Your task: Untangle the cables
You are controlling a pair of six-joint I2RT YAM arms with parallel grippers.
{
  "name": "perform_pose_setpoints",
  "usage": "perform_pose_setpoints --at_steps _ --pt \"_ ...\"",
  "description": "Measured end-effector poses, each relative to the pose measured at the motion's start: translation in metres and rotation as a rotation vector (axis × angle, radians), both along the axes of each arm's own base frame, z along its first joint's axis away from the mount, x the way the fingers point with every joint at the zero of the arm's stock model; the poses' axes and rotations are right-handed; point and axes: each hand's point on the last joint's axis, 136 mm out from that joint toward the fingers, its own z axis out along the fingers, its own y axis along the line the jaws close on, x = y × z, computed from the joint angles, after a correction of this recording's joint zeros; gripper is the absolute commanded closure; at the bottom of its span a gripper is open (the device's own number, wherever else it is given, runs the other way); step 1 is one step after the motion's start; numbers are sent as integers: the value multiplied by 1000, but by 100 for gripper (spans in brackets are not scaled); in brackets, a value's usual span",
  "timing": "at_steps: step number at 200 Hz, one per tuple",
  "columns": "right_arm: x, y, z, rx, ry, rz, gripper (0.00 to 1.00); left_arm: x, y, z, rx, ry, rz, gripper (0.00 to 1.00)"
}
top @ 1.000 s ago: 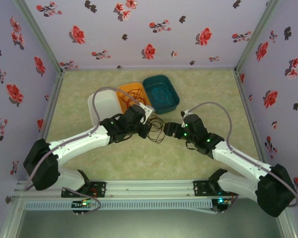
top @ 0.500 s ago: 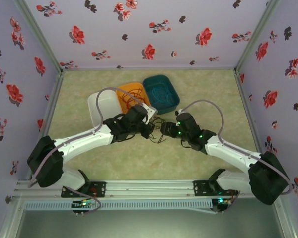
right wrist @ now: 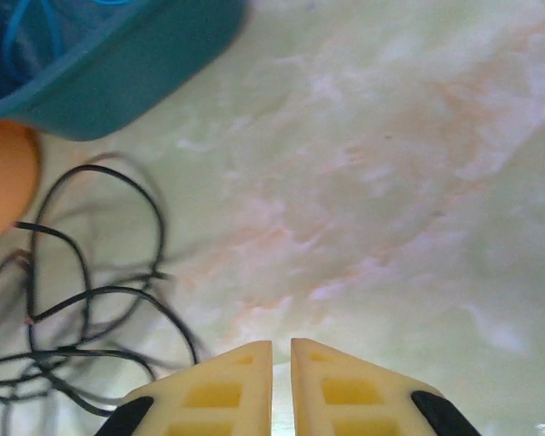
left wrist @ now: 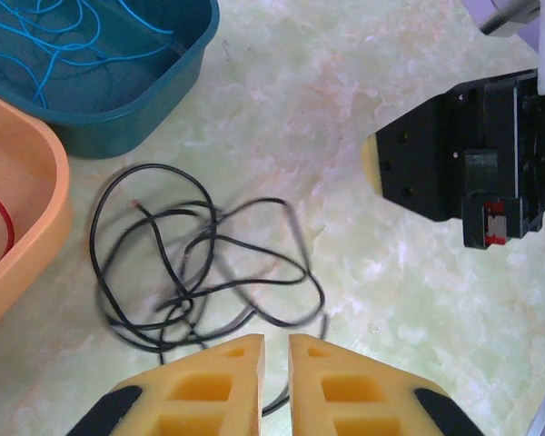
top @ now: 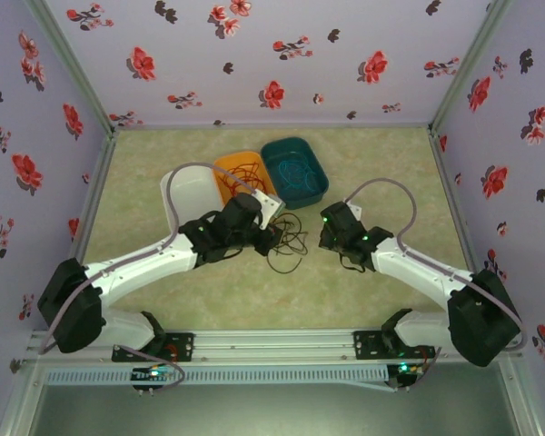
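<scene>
The black cable (top: 289,243) lay in a loose tangle of overlapping loops on the table (top: 391,173), near its middle. From that tangle, the teal bin (top: 295,170) stood at about 12 o'clock with the blue cable (left wrist: 54,45) coiled inside it. The orange bin (top: 241,171) stood at about 11 o'clock with the red cable (top: 245,167) in it. A white bin (top: 189,195) sat beside the orange one at 10 o'clock. The left gripper (left wrist: 275,341) hung above the tangle at its 9 o'clock edge. Its jaws were closed to a thin slit, with nothing between them. The right gripper (right wrist: 282,345) hung at 3 o'clock of the tangle, apart from the loops. Its jaws were also drawn almost together with nothing between them.
</scene>
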Motion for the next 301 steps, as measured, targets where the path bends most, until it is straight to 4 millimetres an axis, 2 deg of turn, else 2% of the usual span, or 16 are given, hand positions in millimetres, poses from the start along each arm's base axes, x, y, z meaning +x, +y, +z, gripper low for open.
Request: perform_pose_setpoints --at_steps 18,41,53,85,102,113,125,141,172,205,228,261,279,301 --pt "-4 -11 0 -31 11 -24 87 -1 4 -8 14 11 3 80" --pt "-5 -18 8 -34 -2 -31 77 -2 10 -19 38 23 8 56" --pt "-5 -16 13 -23 -11 -20 71 -1 12 -22 47 30 19 49" --pt "-5 -2 20 33 -3 27 59 5 15 -35 74 51 67 32" --pt "-3 8 22 64 7 50 57 10 18 -39 87 53 105 31" --pt "-1 15 24 79 13 66 57 15 22 -40 89 49 138 26" --pt "3 25 27 91 15 85 57 21 28 -42 88 48 186 18" --pt "9 43 32 104 16 118 56 27 43 -49 101 54 253 1" --pt "19 76 37 105 21 172 52 35 77 -55 108 52 389 0" --pt "22 98 23 84 58 208 49 39 97 -41 79 2 476 0" --pt "25 107 7 58 97 218 57 41 103 -33 66 -24 506 0" --pt "29 107 -8 4 128 223 88 42 108 -33 69 -30 528 0" --pt "30 99 -6 -41 118 223 99 43 108 -32 69 -33 534 0" --pt "31 91 12 -67 70 236 100 43 109 -32 69 -34 534 0"
